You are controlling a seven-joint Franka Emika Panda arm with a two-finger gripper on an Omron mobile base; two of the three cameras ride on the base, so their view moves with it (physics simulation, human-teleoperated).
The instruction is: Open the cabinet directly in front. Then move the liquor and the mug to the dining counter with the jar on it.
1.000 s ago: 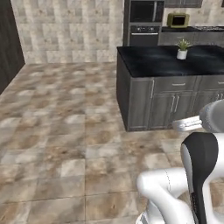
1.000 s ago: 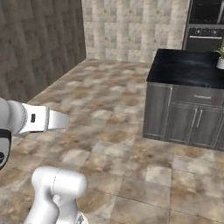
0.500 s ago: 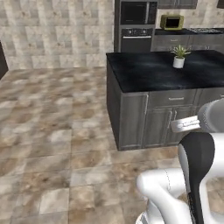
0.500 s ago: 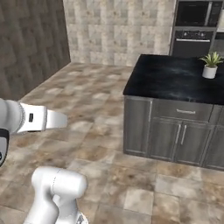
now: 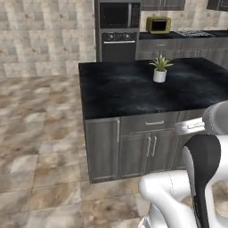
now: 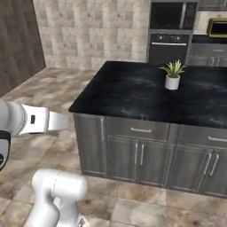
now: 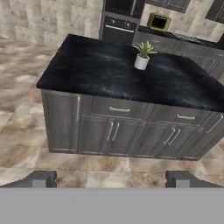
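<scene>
While the base swings round, my left base view has slid from mostly stone floor a second ago to the smaller black marble-topped island (image 5: 133, 89) with grey cabinet fronts, which now sits square ahead; the small potted plant in a white pot (image 5: 159, 71) stands on its tabletop, with the black built-in wall oven (image 5: 116, 33) behind it. From the right base view I get the same island from the other side, the plant near its far edge and the shadowed stone-tiled wall at far left. On the hand view, the tool (image 7: 111, 179) stands wide and empty, its two dark tips apart at the bottom, pointing at the island's drawer fronts. That shift is the camera turning, not the furniture. I judge this island is the wrong one, so the wall cabinet, bottle, mug and jar counter are yet to be found, and I'm in transit.
</scene>
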